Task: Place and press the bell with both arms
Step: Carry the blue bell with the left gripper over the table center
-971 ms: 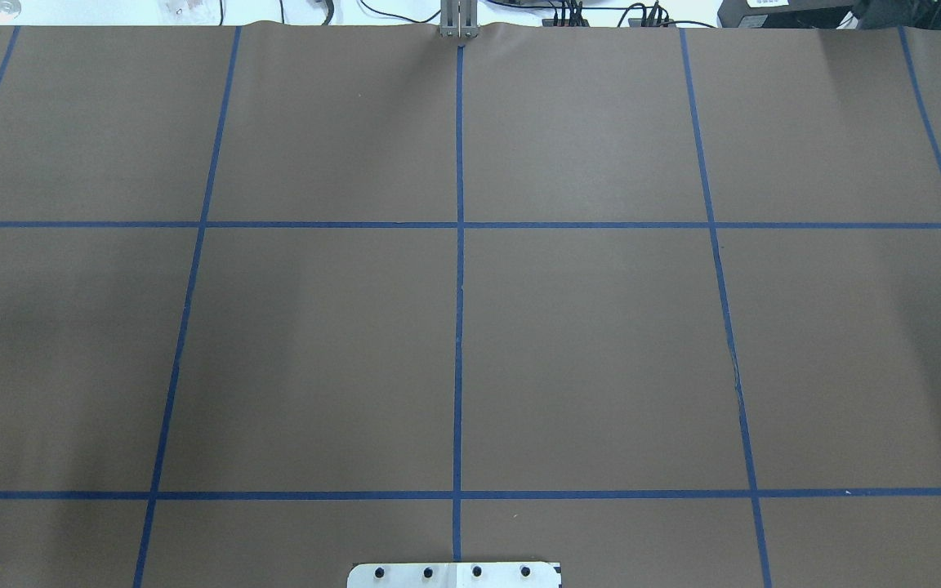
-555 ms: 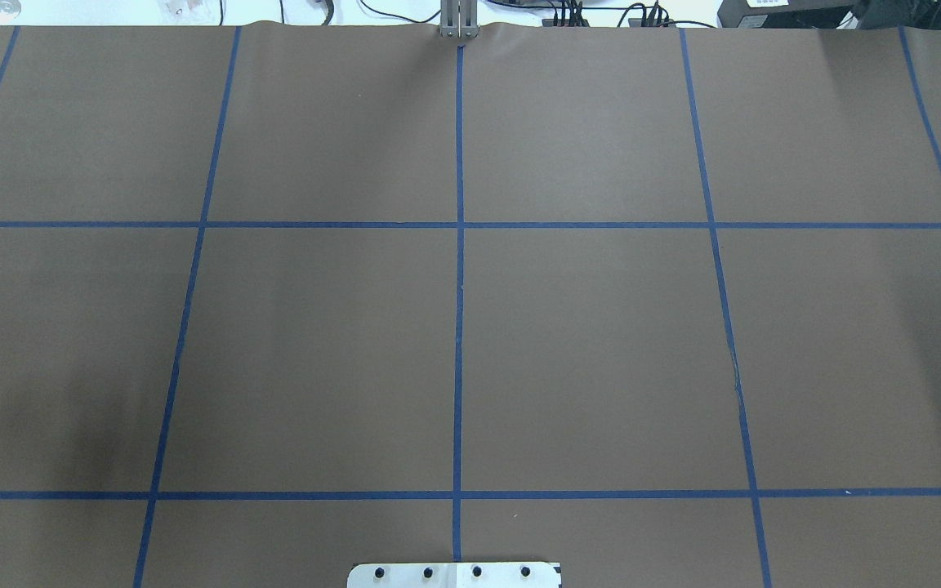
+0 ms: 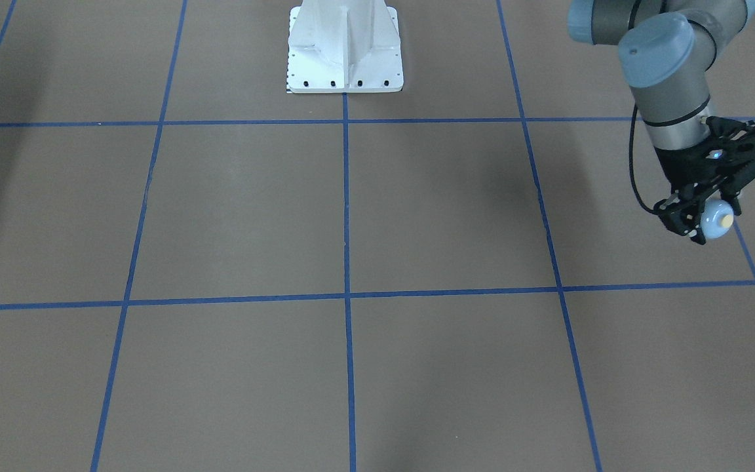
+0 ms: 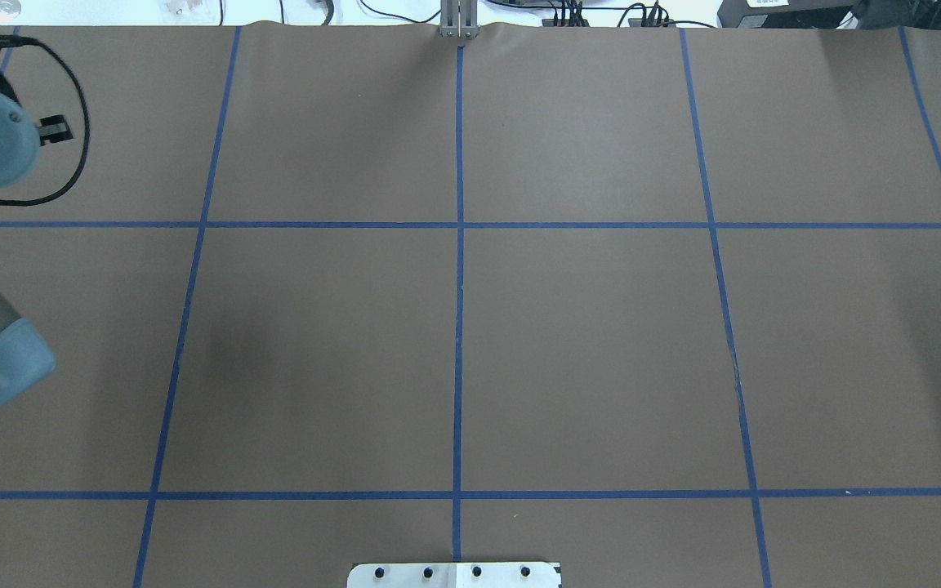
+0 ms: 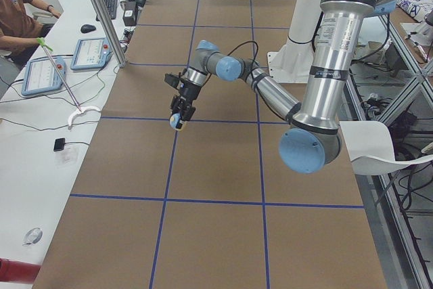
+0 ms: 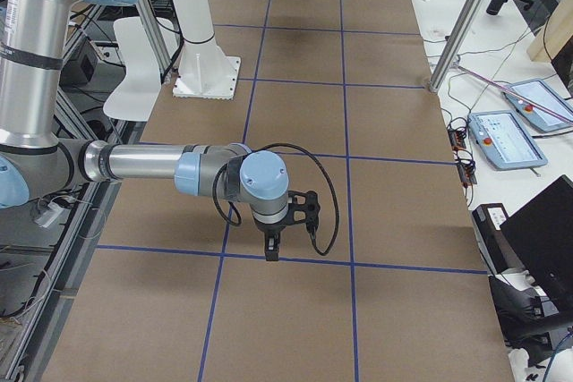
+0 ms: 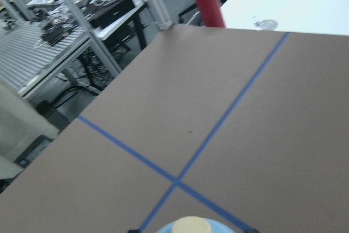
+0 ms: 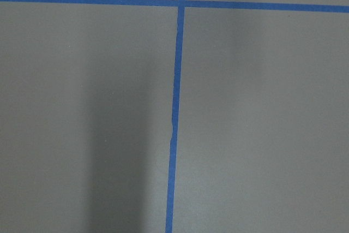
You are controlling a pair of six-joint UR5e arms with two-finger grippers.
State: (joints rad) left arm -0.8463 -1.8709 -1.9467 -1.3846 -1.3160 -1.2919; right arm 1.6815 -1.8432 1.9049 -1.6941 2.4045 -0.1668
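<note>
Light-blue bell (image 3: 718,220) clamped between the left jaws above the table (image 3: 449,210); right jaws' state unclear.

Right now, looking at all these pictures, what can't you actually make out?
1. The right tool shows only in the right side view, and small. Its wrist camera shows only table.
2. The bell: in the front-facing view the left tool clamps it and hides part of it; the left wrist view's bottom edge cuts off all but its top.
3. Overhead view: the left edge cuts off the left tool and bell.
</note>
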